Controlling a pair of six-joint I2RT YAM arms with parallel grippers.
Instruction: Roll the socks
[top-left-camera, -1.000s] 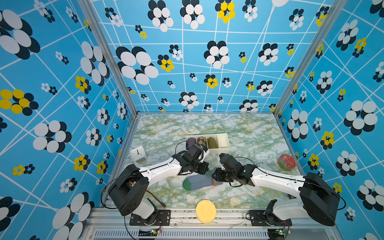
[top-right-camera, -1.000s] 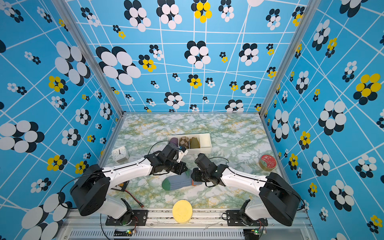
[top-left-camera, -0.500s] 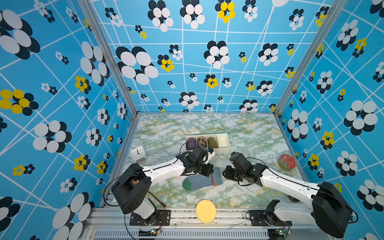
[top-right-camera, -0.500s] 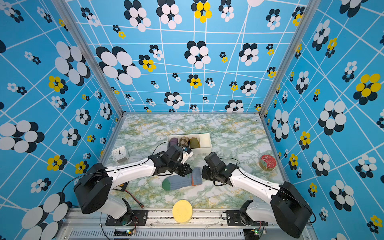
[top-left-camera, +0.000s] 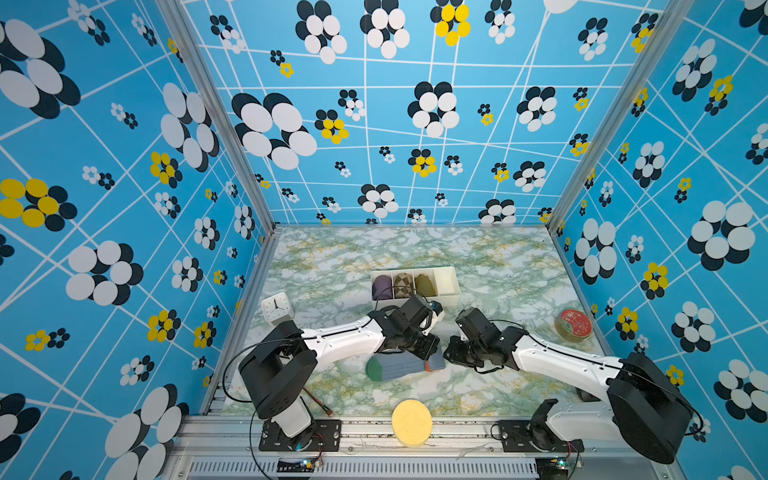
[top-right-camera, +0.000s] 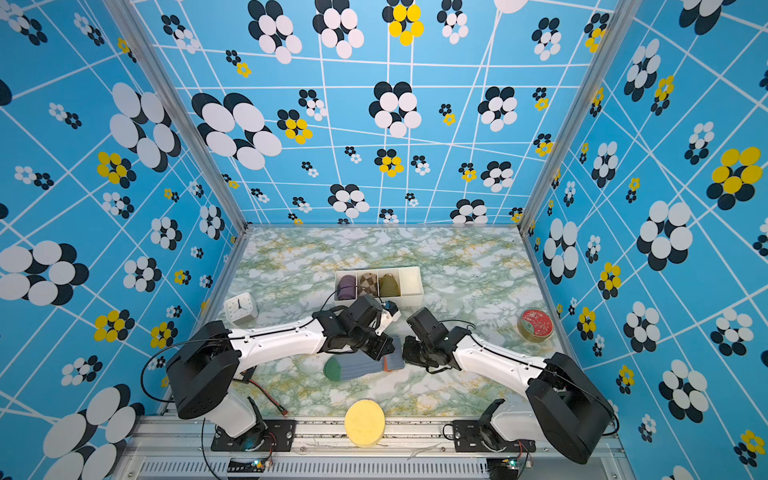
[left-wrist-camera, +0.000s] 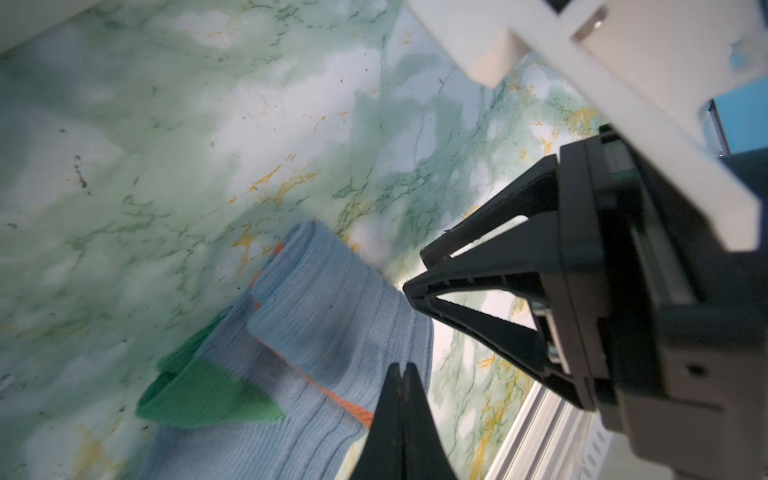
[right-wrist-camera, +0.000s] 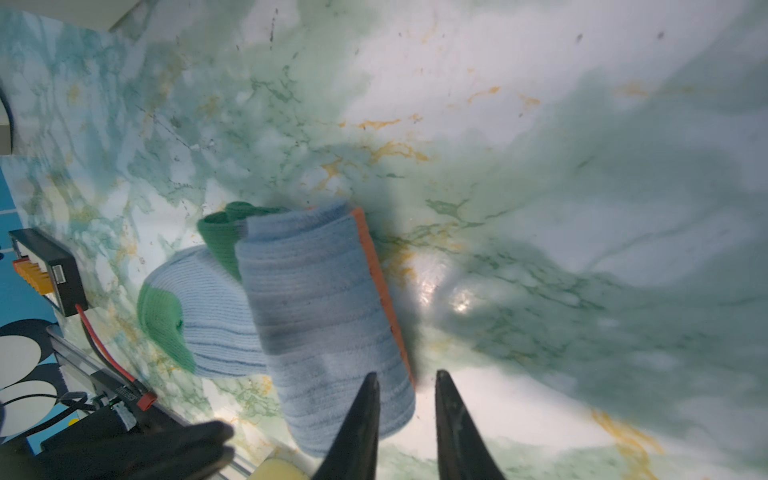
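The socks (top-left-camera: 399, 368) lie together on the table (top-left-camera: 478, 257) near its front edge, in front of a white box (top-left-camera: 457, 291) that holds purple, checkered and olive rolls side by side. Their green toes point toward the left arm's side. The orange-edged cuff end is folded back over the grey-blue ribbed body, making a short thick fold, plain in the right wrist view (right-wrist-camera: 316, 307). The left tool (left-wrist-camera: 401, 372) is clenched, its jaws pressed together. Its tips are held above the folded end, and I cannot tell whether any fabric is nipped between them. The right tool (right-wrist-camera: 407, 373) is released and grasps nothing: bare table shows between its parted jaws, with one finger (right-wrist-camera: 365, 407) over the fold beside the orange cuff. In both top views the two tools sit close together at that cuff end.
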